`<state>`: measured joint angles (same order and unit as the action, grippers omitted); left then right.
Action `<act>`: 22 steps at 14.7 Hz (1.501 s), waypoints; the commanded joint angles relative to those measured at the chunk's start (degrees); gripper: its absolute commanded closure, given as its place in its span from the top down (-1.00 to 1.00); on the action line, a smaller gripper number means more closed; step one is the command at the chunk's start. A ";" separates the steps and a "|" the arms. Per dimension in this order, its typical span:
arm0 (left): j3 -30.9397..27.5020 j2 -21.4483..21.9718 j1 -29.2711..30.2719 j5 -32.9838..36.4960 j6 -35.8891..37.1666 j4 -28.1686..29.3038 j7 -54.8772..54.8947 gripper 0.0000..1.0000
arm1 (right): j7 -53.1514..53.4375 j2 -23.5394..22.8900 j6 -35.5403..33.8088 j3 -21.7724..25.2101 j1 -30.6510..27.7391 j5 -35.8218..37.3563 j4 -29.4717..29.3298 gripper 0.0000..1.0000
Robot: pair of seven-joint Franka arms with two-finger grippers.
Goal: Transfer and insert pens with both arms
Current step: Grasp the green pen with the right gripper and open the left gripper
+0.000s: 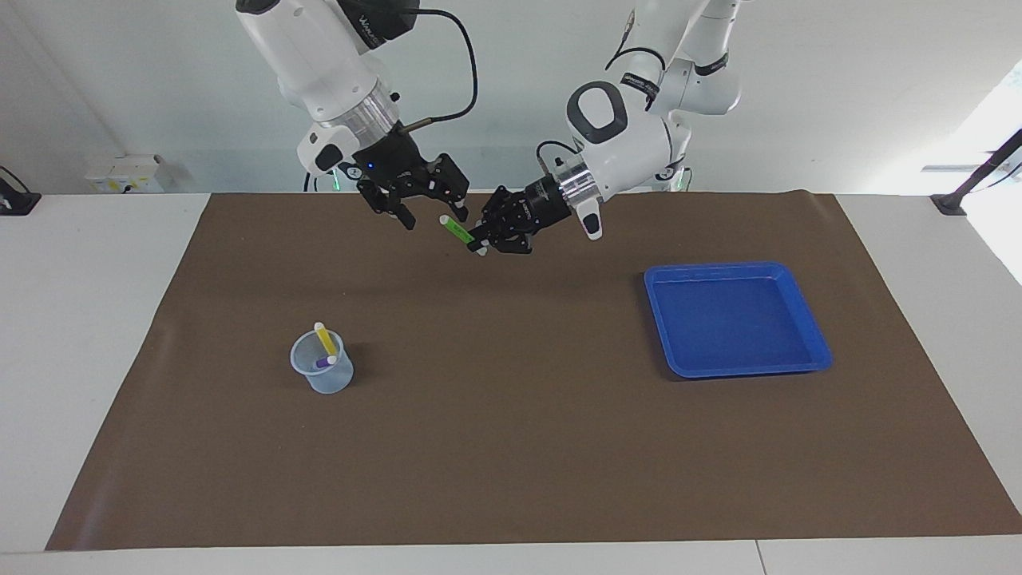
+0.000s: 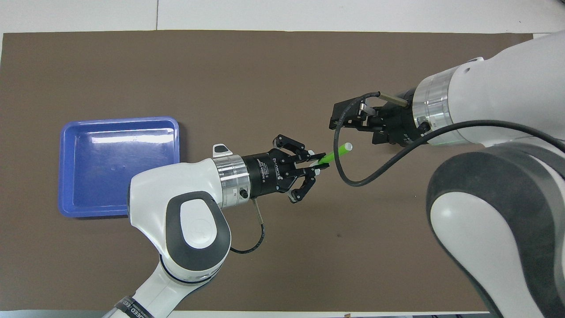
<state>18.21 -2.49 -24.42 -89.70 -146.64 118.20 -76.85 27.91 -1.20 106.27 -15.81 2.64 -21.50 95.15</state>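
Observation:
My left gripper (image 1: pixel 484 237) is shut on the green pen (image 1: pixel 455 230), held in the air over the mat on the robots' side of its middle. The green pen (image 2: pixel 336 152) points its pale end at my right gripper (image 1: pixel 435 217), which hangs open right at that tip; I cannot tell whether the tip lies between its fingers. In the overhead view my left gripper (image 2: pixel 319 161) and my right gripper (image 2: pixel 355 130) face each other. The yellow pen (image 1: pixel 324 339) and the purple pen (image 1: pixel 325 362) stand in a clear cup (image 1: pixel 322 374).
A blue tray (image 1: pixel 738 319) lies with nothing in it toward the left arm's end of the brown mat (image 1: pixel 511 447). The same tray (image 2: pixel 119 165) shows beside my left arm in the overhead view. My right arm hides the cup there.

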 commanded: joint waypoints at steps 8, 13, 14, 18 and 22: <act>-0.64 2.13 -0.72 -2.06 -1.64 2.21 1.26 -1.00 | -1.11 2.87 2.27 -1.41 -0.71 -1.26 5.22 0.22; -0.64 2.13 -0.72 -3.03 -1.81 2.12 1.26 -1.00 | -1.19 2.96 2.36 -1.85 -0.71 -1.26 5.66 -0.25; -0.64 2.13 -0.72 -3.03 -1.81 2.04 1.26 -1.00 | -1.37 2.96 2.36 -1.85 -0.80 -1.26 5.66 -0.85; -0.64 2.13 -0.72 -3.47 -1.99 1.86 1.26 -1.00 | -1.28 2.79 2.62 -1.85 -0.89 -1.17 5.22 -1.00; -0.64 2.13 -0.72 -3.47 -2.34 1.86 1.26 -1.00 | -1.46 2.79 2.62 -1.68 -0.89 -0.38 5.40 -1.00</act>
<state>18.14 -2.01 -24.46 -91.36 -147.68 118.73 -76.68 27.79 0.40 108.02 -17.29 2.65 -21.64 99.00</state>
